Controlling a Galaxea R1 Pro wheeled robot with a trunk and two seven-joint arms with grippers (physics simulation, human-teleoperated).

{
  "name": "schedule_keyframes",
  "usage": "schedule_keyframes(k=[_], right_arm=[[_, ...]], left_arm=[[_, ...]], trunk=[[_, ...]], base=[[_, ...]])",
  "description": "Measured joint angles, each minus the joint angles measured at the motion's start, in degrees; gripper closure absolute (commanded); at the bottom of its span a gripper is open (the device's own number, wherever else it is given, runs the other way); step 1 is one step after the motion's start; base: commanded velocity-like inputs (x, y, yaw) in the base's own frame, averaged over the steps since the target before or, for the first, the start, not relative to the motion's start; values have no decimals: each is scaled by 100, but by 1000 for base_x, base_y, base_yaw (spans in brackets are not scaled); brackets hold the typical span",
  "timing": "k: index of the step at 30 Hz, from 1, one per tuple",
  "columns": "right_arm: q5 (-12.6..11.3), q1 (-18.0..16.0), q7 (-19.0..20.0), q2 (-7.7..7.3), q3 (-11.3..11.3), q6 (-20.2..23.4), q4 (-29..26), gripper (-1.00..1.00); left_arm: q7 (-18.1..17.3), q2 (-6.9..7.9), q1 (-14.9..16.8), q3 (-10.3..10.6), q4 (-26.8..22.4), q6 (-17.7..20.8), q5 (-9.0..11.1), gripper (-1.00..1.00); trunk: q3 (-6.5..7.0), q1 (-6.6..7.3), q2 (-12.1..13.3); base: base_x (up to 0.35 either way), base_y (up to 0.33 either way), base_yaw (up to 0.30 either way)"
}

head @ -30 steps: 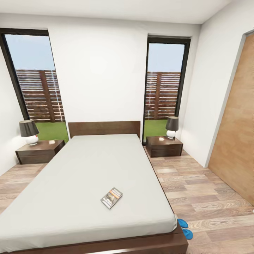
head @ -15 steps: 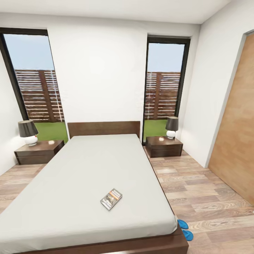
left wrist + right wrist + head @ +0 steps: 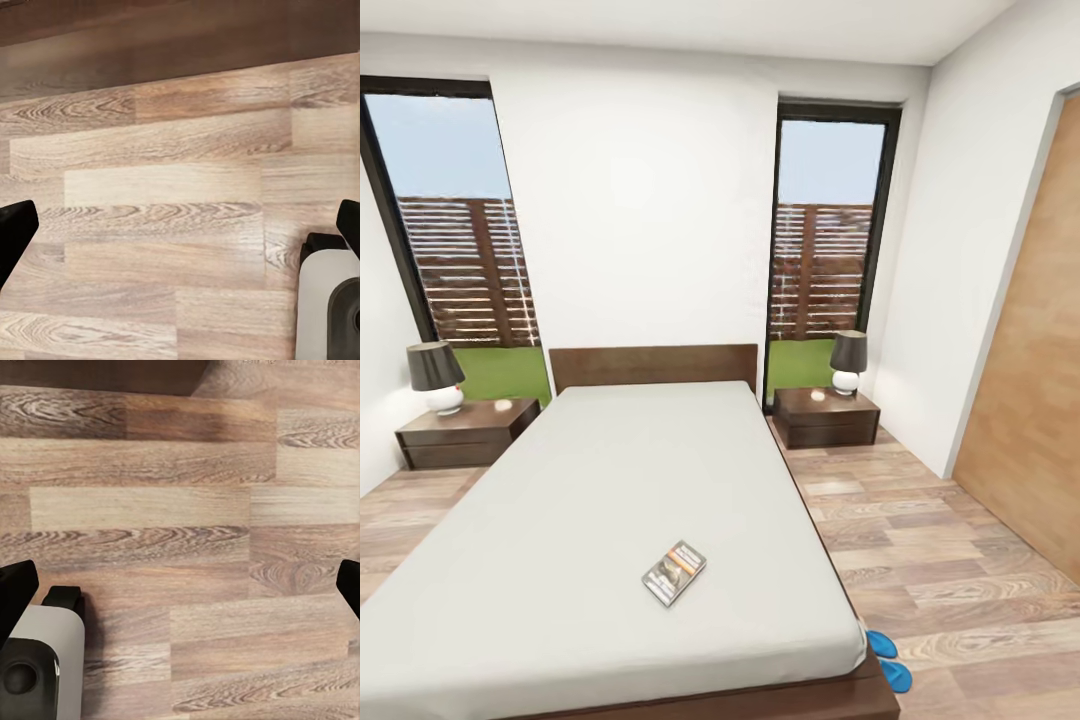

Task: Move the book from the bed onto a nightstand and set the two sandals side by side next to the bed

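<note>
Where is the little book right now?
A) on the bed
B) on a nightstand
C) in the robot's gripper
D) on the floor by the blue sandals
A: the book lies flat on the grey mattress of the bed, toward its near end, well apart from both nightstands by the headboard and from the blue sandals on the floor beside the bed.

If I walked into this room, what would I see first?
A big bed with a grey mattress sits in the middle of the room, with a small book lying near its foot end. Two bright-blue sandals peek out on the wood floor beside the bed's near right corner. Dark nightstands with lamps flank the headboard, under tall windows.
</note>
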State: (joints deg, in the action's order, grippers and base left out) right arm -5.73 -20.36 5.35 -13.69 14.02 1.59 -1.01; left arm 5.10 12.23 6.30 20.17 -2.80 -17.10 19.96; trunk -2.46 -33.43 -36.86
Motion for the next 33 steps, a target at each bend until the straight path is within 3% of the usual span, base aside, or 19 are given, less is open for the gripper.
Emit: schedule_keyframes(k=[13, 33], right_arm=[[0, 0, 0, 1, 0, 0, 0, -100], [0, 0, 0, -4, 8, 0, -13, -100]], left_arm=[[2, -2, 2, 2, 0, 12, -11, -100], [2, -10, 0, 12, 0, 9, -13, -100]], trunk=[[0, 0, 0], [0, -1, 0]], base=[[197, 0, 0], [28, 0, 0]])
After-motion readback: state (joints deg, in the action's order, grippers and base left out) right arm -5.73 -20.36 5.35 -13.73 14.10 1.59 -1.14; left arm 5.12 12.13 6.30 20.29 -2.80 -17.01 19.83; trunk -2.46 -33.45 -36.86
